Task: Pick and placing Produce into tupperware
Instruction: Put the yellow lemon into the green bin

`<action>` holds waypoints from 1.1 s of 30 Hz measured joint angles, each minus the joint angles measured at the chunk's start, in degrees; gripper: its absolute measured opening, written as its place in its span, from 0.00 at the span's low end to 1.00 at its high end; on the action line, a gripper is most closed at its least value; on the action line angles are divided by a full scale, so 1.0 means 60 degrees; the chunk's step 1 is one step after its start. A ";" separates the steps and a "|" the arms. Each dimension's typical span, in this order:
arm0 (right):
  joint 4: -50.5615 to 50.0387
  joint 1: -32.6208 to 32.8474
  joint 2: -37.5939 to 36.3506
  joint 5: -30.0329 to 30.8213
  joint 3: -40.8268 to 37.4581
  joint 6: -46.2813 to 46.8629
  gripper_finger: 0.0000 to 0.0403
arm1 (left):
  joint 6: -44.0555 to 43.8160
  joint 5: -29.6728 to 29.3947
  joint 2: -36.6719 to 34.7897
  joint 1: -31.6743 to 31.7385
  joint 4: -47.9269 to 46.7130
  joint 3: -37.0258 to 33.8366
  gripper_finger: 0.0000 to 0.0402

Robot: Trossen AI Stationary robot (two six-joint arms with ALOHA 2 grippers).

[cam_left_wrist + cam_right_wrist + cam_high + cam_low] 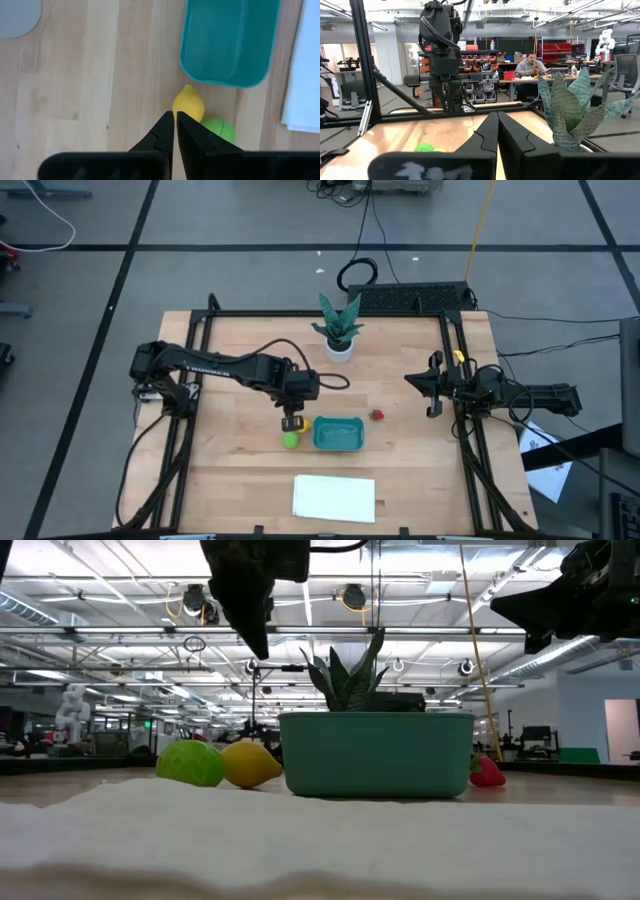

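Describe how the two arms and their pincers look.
Both arms are black, jointed, with cables looped alongside. The left arm bears pale lettering on one link. The left pincer and right pincer each have two dark, angular fingers tapering toward the tips.

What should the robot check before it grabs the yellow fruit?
1. Left claw above the yellow fruit: ok.
2. Left claw open enough to grab: not ok, its fingers are nearly together.
3. Tub empty and ready: ok.
4. Green fruit clear of the yellow one: not ok, they sit side by side.
5. Right claw out of the way: ok, parked at the table's right side.
6. Red fruit still on the table: ok.
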 joint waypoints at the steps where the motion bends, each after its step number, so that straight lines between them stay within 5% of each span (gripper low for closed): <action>1: 0.0000 -0.0002 0.0000 0.0000 0.0000 0.0000 0.00 | -0.0016 0.0000 0.0000 -0.0003 0.0016 0.0000 0.06; 21: -0.0021 0.0002 0.0000 0.0011 -0.0001 0.0000 0.00 | -0.0514 0.0193 0.0411 0.0001 0.0632 -0.0012 0.09; 33: -0.0040 -0.0002 0.0147 -0.0011 -0.0001 0.0178 0.00 | -0.0564 0.0602 0.0597 -0.0096 0.0310 -0.0011 0.48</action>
